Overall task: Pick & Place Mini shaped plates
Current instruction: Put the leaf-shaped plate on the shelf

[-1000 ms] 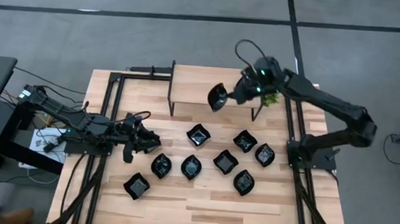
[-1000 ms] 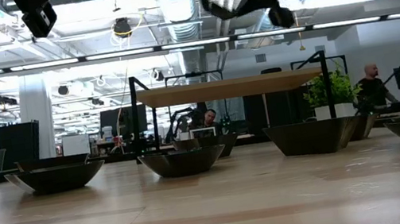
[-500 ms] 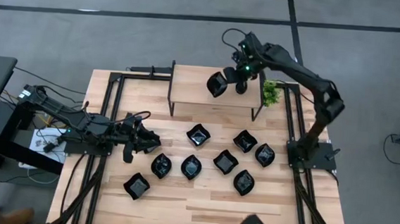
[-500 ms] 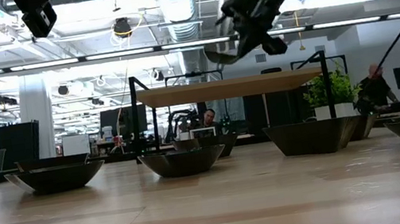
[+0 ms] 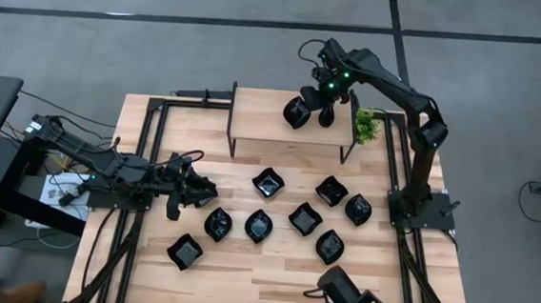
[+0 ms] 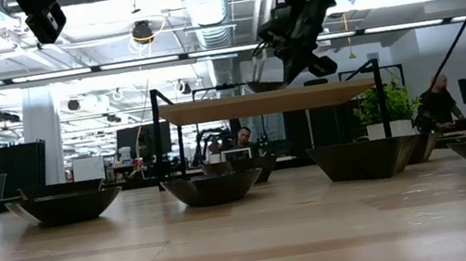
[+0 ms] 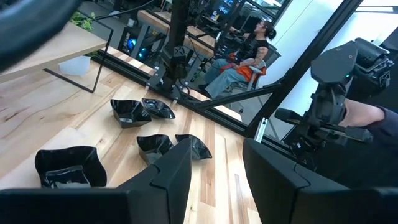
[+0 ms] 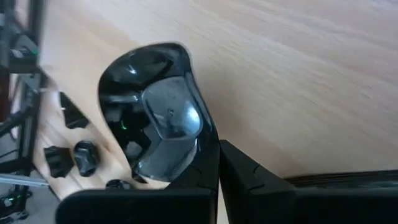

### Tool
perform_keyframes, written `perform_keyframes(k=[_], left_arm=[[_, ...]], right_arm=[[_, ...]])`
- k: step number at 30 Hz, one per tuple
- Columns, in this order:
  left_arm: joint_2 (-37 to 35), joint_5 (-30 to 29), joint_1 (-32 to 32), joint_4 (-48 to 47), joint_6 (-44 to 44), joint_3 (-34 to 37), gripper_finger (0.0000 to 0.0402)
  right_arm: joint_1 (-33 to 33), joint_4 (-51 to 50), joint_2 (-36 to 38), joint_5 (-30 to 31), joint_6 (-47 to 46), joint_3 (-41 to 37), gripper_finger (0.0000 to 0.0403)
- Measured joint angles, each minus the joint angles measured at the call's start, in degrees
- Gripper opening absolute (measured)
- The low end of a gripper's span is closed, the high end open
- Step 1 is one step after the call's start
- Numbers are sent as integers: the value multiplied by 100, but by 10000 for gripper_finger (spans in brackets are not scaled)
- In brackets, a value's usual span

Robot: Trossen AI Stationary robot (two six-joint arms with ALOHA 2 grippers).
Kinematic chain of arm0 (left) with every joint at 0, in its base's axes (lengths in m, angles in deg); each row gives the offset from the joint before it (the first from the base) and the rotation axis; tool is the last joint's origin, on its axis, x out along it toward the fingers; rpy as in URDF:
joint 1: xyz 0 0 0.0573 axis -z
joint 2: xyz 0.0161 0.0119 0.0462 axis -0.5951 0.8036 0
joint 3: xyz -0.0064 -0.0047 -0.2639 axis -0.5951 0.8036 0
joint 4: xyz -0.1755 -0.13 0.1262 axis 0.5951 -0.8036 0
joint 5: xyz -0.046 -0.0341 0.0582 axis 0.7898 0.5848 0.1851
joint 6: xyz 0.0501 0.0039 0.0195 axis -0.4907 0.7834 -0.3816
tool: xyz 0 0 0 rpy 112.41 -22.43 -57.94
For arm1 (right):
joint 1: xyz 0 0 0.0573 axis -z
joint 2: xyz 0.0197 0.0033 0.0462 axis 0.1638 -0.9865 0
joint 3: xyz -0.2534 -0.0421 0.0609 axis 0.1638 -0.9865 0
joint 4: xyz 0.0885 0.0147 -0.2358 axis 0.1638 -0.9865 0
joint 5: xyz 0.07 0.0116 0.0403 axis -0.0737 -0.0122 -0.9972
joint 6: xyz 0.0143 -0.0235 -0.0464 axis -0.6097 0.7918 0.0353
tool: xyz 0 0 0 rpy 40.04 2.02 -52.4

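your right gripper [image 5: 314,108] has its fingers pinched on one mini plate's [image 5: 296,112] rim, holding it just over the raised shelf [image 5: 258,122] for set-down, while the left gripper [image 5: 194,186], fingers spread and empty, waits beside the plates on the table [image 5: 272,266].

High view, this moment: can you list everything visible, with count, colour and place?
Mini plates on the table: eight, black, scattered across the tabletop's middle and near edge.
Held plate: one, black, over the raised shelf.
Raised shelf: one, light wood on black legs, far side.
Plant: one, green, by the shelf's right end.
Table: one, light wood.
Left gripper: fingers open, at the table's left side.
Right gripper: fingers shut on the held plate.
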Motion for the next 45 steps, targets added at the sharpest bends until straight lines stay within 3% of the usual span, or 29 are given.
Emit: perform_keyframes(k=[45], left_arm=[[-2, 0, 0, 24, 20, 0, 145]], right_arm=[[-220, 333, 7, 253, -123, 2, 0]])
